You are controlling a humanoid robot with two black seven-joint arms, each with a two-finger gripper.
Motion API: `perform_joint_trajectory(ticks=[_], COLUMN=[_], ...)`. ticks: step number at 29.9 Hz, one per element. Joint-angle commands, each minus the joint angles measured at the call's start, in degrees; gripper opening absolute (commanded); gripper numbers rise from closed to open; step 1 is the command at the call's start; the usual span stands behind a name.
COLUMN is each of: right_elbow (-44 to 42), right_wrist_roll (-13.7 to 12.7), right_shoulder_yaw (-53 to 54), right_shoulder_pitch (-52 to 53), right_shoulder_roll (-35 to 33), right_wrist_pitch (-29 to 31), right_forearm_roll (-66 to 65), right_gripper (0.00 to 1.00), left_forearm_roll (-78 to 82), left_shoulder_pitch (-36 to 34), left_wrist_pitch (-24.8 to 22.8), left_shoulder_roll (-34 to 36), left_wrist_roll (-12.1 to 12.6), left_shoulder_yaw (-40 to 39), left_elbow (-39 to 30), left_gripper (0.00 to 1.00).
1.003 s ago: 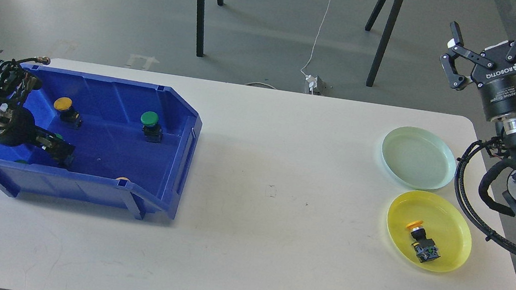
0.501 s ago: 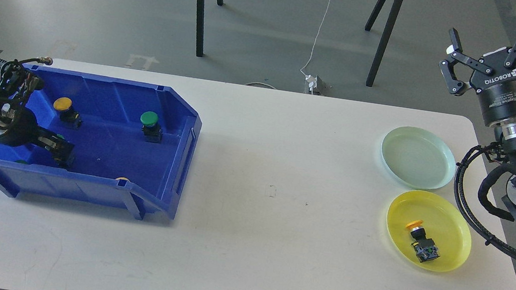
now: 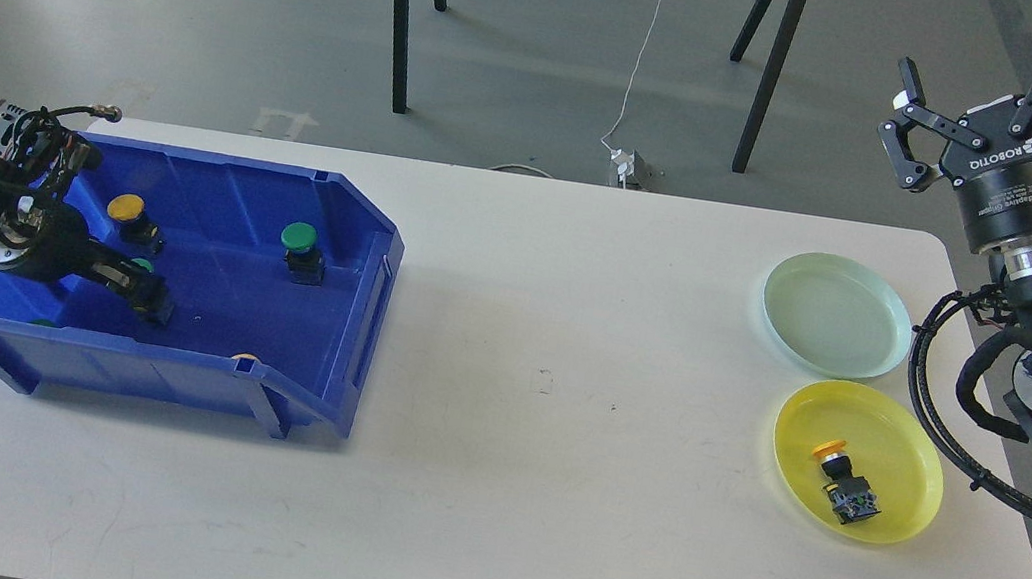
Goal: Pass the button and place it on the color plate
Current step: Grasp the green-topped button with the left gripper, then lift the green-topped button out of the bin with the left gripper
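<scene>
Reaching into the bin at the worktop's left edge.
My left gripper [image 3: 146,296] may have pinched a small, stiff, green button [image 3: 142,266] by its body; right gripper [image 3: 1003,90] spread.

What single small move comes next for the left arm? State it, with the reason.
Probably lift the left gripper straight up out of the blue bin. It sits low inside the bin, and a green cap shows right beside it, though whether the gripper is shut on that button cannot be told. The light green plate is empty, and the right gripper waits open.
</scene>
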Motion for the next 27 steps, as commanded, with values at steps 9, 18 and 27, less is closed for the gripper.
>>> perform_joint_trajectory(ticks=[9, 18, 27], right_elbow=[0.0, 0.97, 7.99], right_wrist_roll=[0.0, 0.0, 0.0], right_shoulder_yaw=[0.35, 0.26, 0.17], right_shoulder_pitch=[-0.61, -1.49, -7.37], right_shoulder_roll=[-0.09, -0.88, -3.78], right_wrist_pitch=[-0.04, 0.13, 0.13], right_forearm_roll=[0.0, -0.52, -5.79], right_gripper=[0.98, 0.98, 0.98], left_forearm_roll=[-2.46, -28.1, -50.09], left_shoulder_pitch=[-8.5, -8.33, -3.5], left_wrist_pitch=[0.0, 0.0, 0.0], left_shoulder_roll=[18.35, 22.05, 9.24], left_wrist_roll=[0.0, 0.0, 0.0], left_shoulder_yaw=[-10.13, -20.87, -21.75], left_elbow=[-30.65, -37.87, -31.64], left_gripper=[0.12, 0.12, 0.12])
